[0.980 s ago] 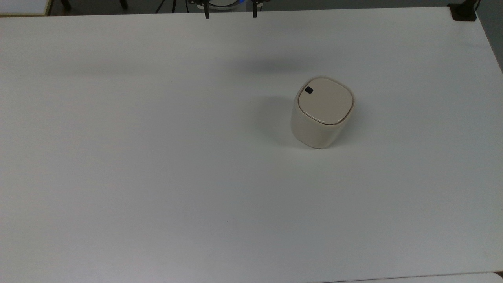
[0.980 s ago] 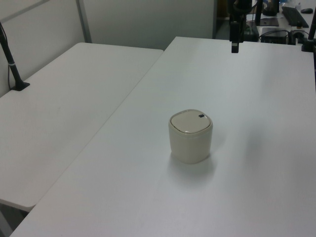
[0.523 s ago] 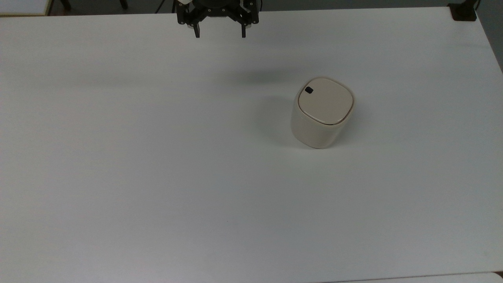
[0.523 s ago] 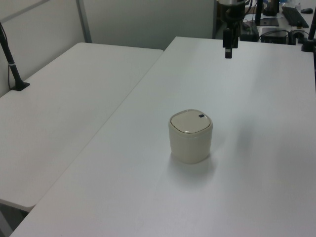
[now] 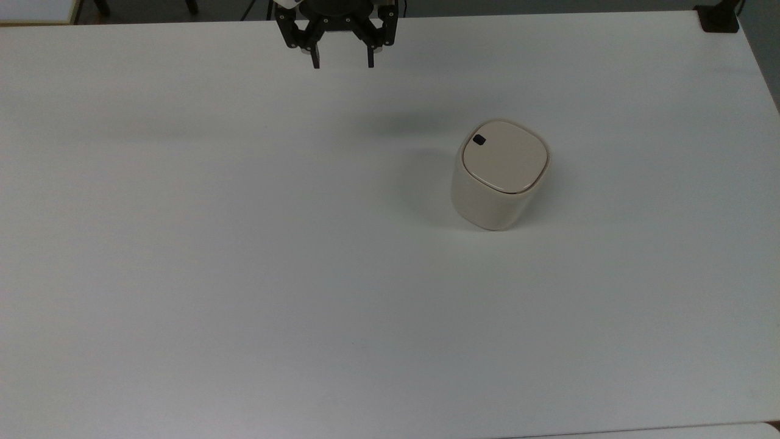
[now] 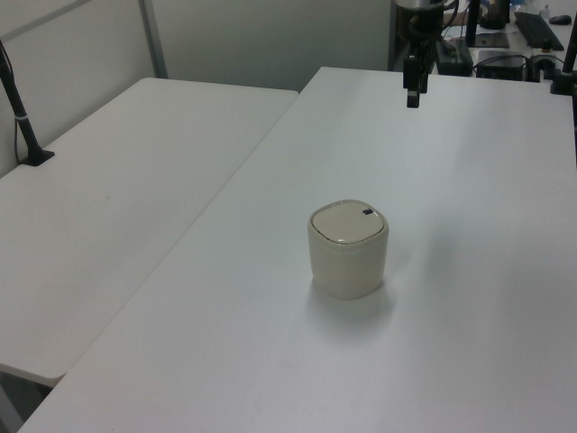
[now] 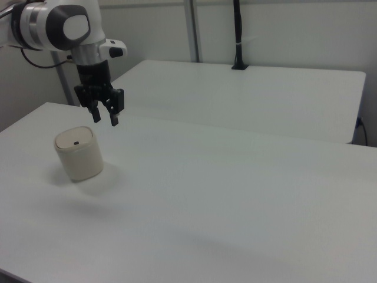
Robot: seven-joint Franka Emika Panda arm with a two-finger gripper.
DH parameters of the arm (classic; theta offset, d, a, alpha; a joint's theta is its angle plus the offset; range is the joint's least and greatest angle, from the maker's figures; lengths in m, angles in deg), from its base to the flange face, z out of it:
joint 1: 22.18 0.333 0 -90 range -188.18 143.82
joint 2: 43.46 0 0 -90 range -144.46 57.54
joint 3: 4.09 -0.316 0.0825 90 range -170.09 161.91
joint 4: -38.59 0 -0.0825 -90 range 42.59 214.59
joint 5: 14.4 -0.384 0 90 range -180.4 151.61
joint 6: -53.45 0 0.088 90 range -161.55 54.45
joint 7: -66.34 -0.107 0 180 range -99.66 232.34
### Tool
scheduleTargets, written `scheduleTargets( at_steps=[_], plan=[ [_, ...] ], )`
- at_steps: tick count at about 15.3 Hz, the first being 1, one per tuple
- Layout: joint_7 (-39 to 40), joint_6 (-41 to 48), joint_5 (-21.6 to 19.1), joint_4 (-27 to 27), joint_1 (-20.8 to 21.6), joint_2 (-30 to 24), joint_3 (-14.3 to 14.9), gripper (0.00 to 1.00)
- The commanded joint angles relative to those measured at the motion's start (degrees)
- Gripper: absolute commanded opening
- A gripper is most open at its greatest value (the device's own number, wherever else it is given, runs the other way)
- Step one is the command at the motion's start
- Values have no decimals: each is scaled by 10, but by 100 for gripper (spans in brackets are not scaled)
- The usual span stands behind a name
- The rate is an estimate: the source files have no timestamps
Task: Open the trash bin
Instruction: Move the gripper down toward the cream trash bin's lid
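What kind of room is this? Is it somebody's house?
Probably a lab or office, not a house. A robot arm's gripper hangs over a big plain white table with one small trash bin on it, and desks with computer gear stand behind.

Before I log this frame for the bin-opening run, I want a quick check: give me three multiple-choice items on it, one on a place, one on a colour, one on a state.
1. In the top view, where is the gripper relative to the trash bin?
A. upper left, apart from it
B. touching its lid
C. lower right of it

2. What colour is the button on the lid?
A. red
B. black
C. white

3. How is the lid?
A. swung up
B. lying on the table
C. shut flat

Answers: 1 A, the gripper hangs near the table's far edge; 2 B, a dark spot by one lid corner; 3 C, the lid lies level on the rim.
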Motion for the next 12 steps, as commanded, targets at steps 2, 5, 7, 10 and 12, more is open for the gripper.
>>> scheduleTargets(
  at_steps=[2,5,7,10,12],
  plan=[
    [106,-6,-50,-2,6,0,-2,0],
    [181,-3,-61,-20,17,7,-8,0],
    [269,-3,-61,-22,45,10,-8,0],
    [309,-9,-62,-24,74,34,-9,0],
    [311,-16,-61,-30,101,65,-8,0]
  ],
)
